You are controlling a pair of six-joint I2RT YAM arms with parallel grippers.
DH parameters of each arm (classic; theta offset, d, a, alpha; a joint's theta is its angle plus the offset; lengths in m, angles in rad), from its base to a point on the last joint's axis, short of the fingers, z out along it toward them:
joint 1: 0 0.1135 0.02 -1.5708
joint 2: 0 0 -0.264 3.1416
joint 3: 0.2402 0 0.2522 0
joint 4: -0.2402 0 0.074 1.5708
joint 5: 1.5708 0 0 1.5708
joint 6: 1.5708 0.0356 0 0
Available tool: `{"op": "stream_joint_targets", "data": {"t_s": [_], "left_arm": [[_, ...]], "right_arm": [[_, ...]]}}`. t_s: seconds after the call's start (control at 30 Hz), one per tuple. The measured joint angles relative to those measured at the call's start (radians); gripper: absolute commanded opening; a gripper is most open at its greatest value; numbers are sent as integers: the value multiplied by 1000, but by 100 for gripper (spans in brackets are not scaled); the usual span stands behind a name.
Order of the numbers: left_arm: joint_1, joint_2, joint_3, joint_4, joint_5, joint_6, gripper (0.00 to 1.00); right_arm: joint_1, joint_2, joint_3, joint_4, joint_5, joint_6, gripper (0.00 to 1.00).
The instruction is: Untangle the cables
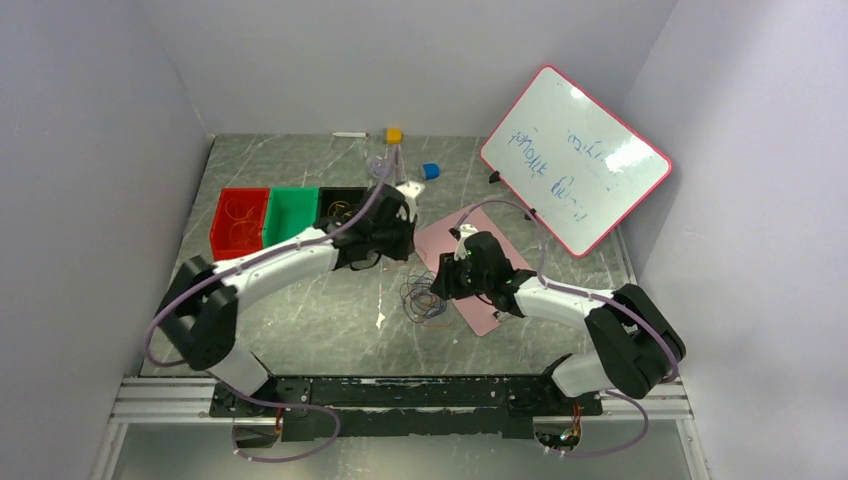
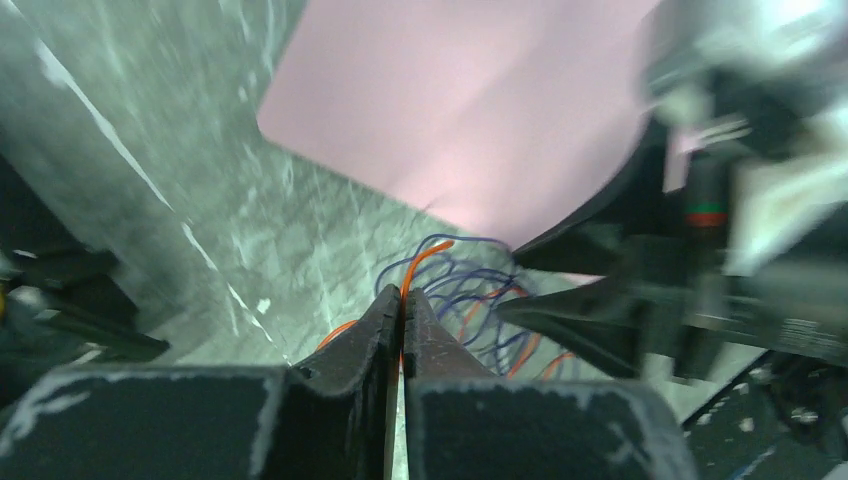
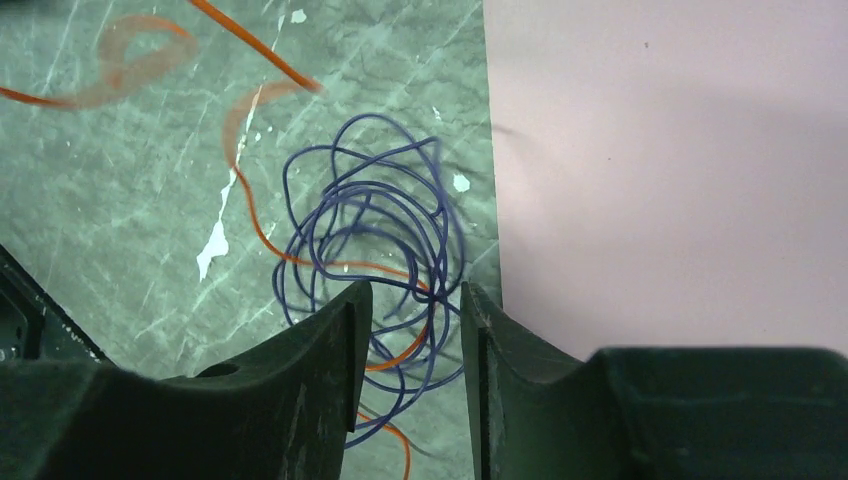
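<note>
Two limp, feather-light cables point(image 1: 425, 300), orange wire point(image 2: 432, 250) and dark blue coil point(image 3: 372, 205), lie tangled on the table point(image 3: 130, 230) beside the pink mat point(image 3: 660, 170); left gripper point(image 2: 403, 300) pinches the orange wire, right gripper point(image 3: 415, 295) gapes over the blue, probably best taken at an outer loop.

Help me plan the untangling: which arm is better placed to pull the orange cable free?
Left. The left fingers are shut on the orange cable; the right fingers hang open above the blue cable coil.
</note>
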Motion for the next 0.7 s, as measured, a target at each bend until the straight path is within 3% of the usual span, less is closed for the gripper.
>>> {"op": "stream_joint_targets", "data": {"t_s": [0.33,0.7], "left_arm": [[0,-253,206,-50,-87,26,7],[2,-286,498,-172,-161,105,7]], "right_arm": [[0,7,0,63,7,32,29],[0,28,-12,103,5,53,33]]}}
